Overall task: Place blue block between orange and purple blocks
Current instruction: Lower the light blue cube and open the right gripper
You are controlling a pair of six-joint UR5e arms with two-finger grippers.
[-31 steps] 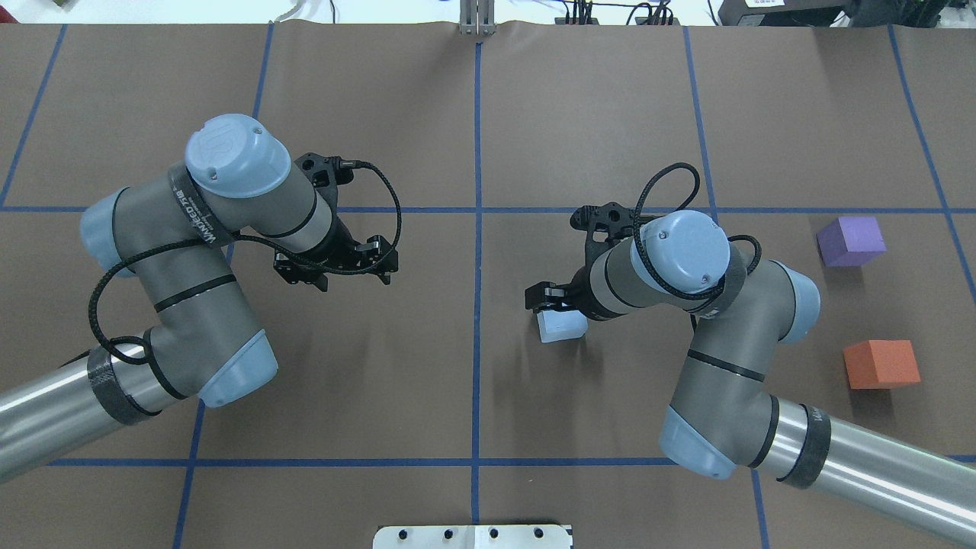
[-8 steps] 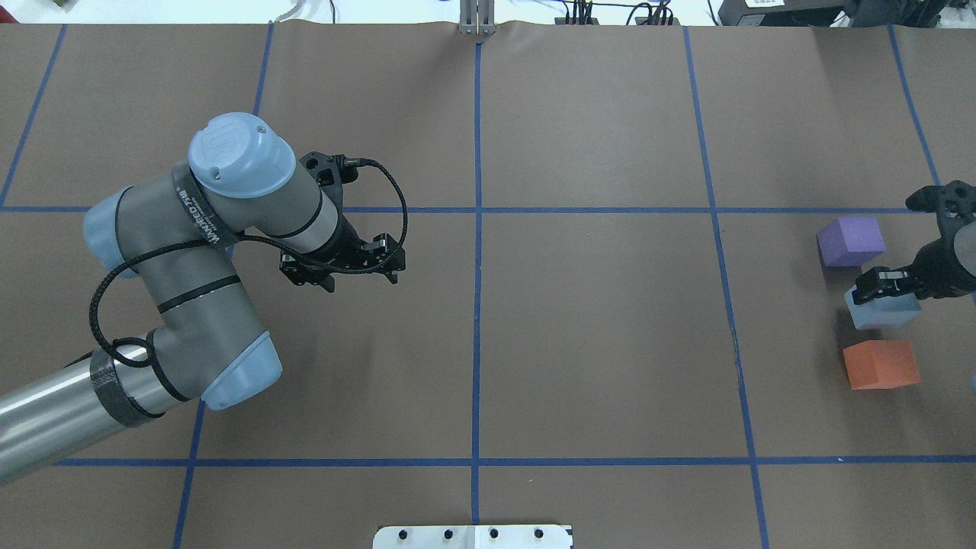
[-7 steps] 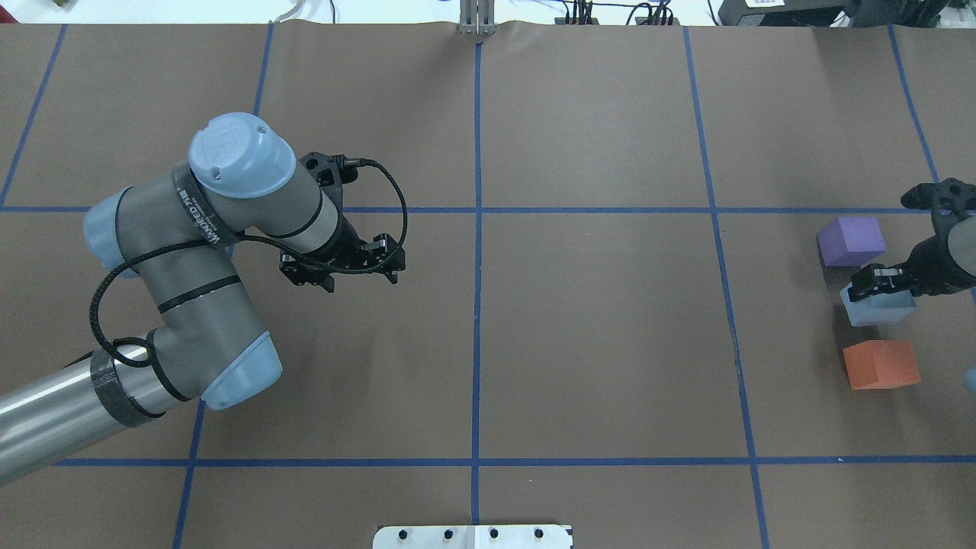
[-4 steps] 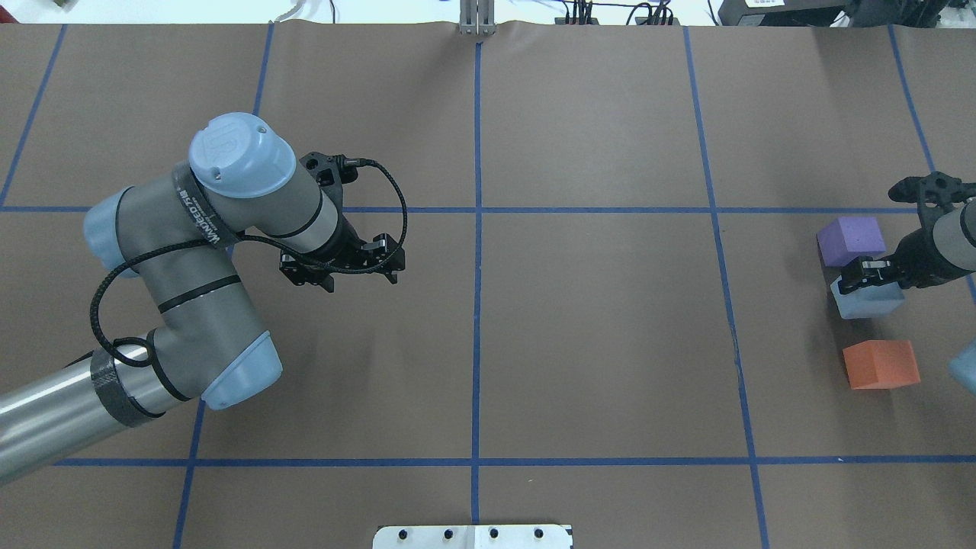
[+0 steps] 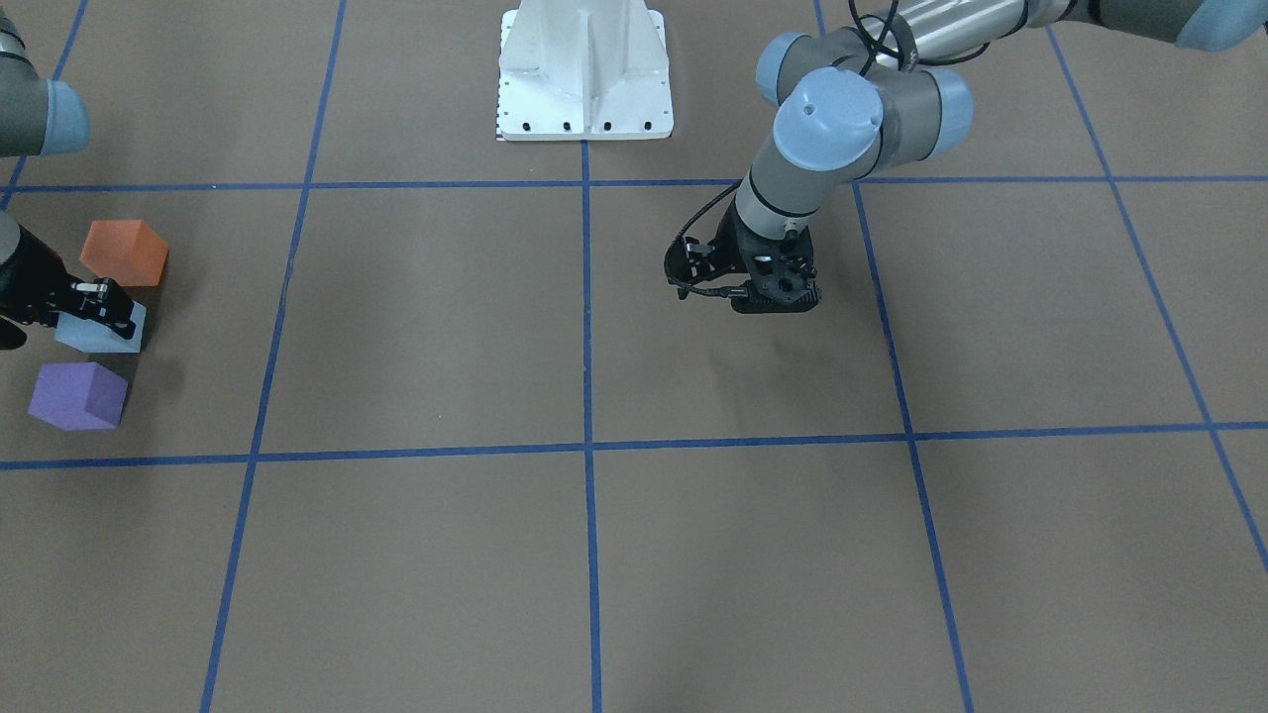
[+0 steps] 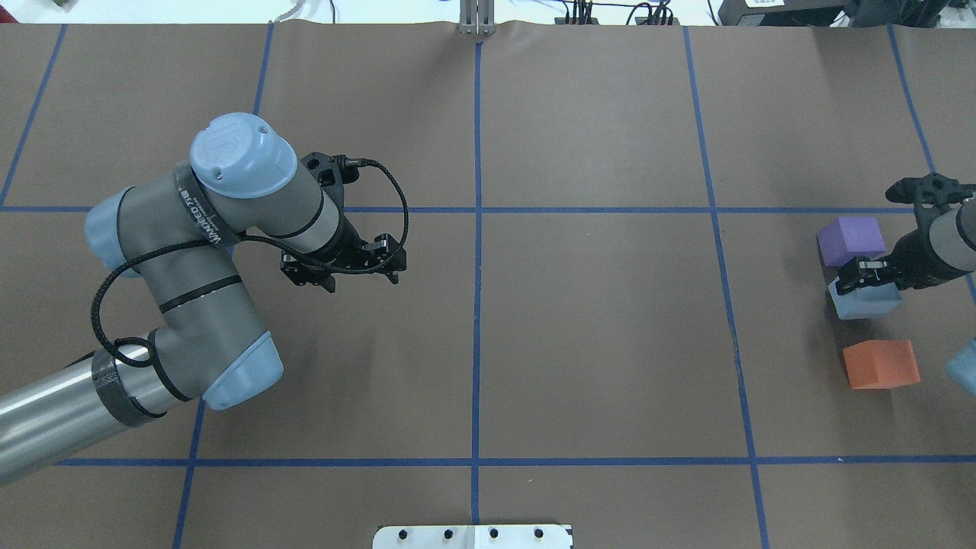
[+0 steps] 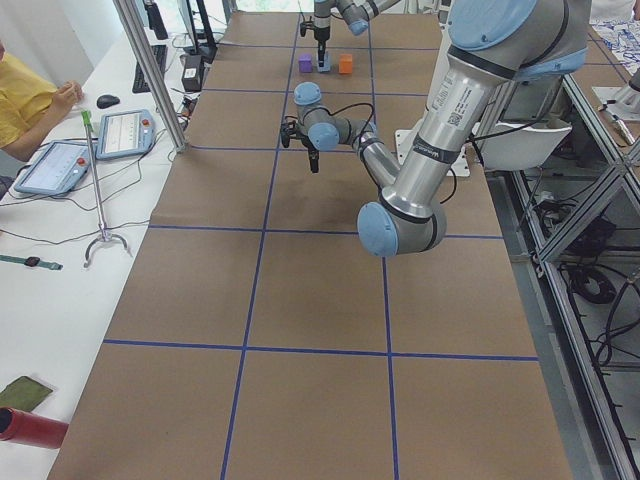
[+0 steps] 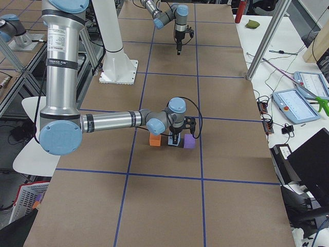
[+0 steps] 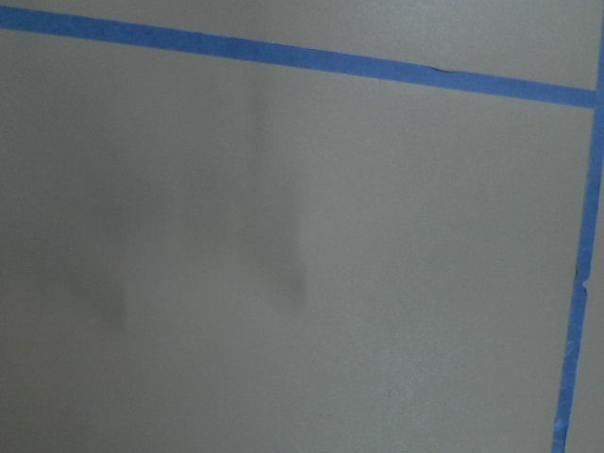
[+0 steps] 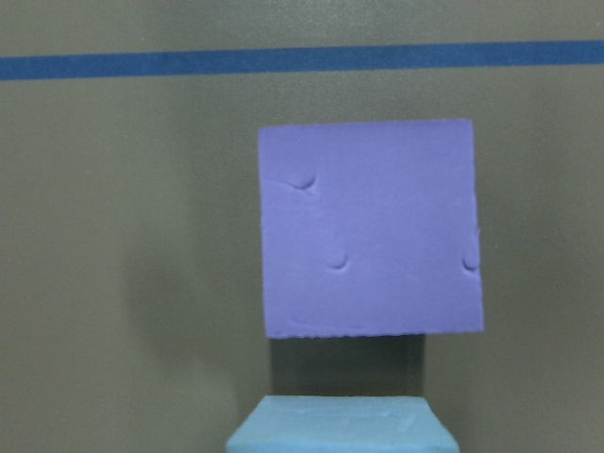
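The blue block sits between the purple block and the orange block at the table's right edge, closer to the purple one. My right gripper is shut on the blue block from above. In the front view the blue block lies between the orange and purple blocks, under my right gripper. The right wrist view shows the purple block ahead and the blue block's top. My left gripper hangs open and empty over the left middle of the table.
The brown table has a grid of blue tape lines. The white robot base stands at the near middle edge. The blocks lie close to the table's right edge. A person and tablets are beyond the far side.
My right gripper carried the blue block from the table's middle to the right edge, then shifted it slightly left and toward the purple block. The left arm has barely moved.
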